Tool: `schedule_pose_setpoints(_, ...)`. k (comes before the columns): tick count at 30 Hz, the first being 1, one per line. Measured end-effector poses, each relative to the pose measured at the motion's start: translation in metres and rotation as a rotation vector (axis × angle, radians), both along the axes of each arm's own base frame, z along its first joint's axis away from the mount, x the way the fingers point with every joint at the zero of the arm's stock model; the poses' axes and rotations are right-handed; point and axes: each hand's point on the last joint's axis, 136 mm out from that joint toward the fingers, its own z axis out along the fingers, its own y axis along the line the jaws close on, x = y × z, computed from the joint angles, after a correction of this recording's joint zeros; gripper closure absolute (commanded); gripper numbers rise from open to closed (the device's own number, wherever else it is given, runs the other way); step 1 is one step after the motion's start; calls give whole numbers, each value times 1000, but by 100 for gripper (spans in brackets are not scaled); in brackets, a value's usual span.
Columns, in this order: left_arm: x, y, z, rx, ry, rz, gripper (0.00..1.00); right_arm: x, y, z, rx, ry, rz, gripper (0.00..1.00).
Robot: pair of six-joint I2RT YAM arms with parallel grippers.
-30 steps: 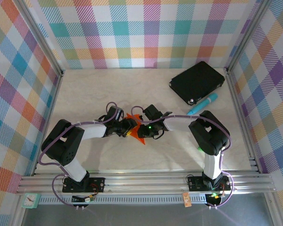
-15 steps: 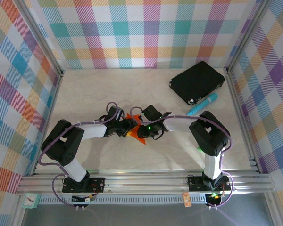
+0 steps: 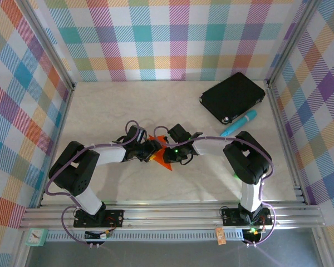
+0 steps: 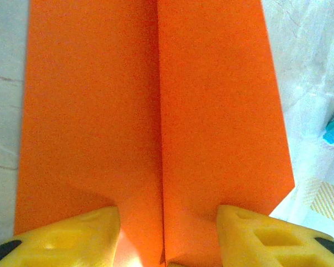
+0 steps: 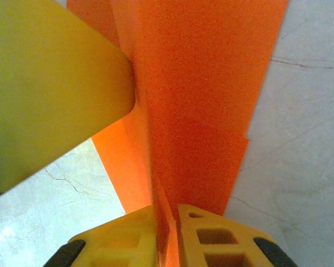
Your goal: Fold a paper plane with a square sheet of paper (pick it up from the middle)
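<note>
You have one paper plane on the table, partly folded. It lies well apart from the black rectangular pad, to the pad's left and on its near side. Your right gripper has its jaws almost together, pinching the plane's upright centre ridge, which runs straight away from that pincer. Your left gripper stands about half wide with one yellow finger on each side of the crease, and it clamps nothing. Neither of its fingers lies against the flank of the ridge. From above, the plane's long axis runs far-to-near, left of the pad and crossways to both arms. Both arms are equally near, but only the right one holds. I judge the next crease depends on the left pressing a wing flat beside that pinch. You have one plane, two grippers, one pad and one teal pen-like tube just beside the pad.
</note>
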Motion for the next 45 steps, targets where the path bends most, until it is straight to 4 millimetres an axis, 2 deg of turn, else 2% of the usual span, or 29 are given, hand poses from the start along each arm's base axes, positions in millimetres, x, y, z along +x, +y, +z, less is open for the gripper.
schedule_pose_setpoints(11, -9, 9, 3, 37, 34, 9, 46, -5, 2, -3, 40, 15, 14, 86)
schedule_pose_setpoints(16, -8, 15, 22, 44, -6, 31, 46, -5, 1, -4, 75, 33, 14, 87)
schedule_pose_setpoints(19, -2, 16, 40, 20, -62, 44, 49, -5, 0, -3, 104, 49, 17, 87)
schedule_pose_setpoints(22, 1, 15, 47, -11, -100, 46, 59, -6, -2, -3, 129, 74, 19, 87)
schedule_pose_setpoints(27, -3, 6, 39, -85, -108, 24, 77, -8, -6, -3, 165, 125, 19, 87)
schedule_pose_setpoints(31, -1, -6, 31, -154, -100, 1, 85, -9, -6, -3, 190, 154, 24, 87)
schedule_pose_setpoints(38, 6, -22, 22, -253, -95, -14, 88, -9, -7, -2, 211, 177, 27, 86)
schedule_pose_setpoints(45, 8, -26, 14, -278, -77, -9, 90, -10, -9, -1, 216, 185, 29, 82)
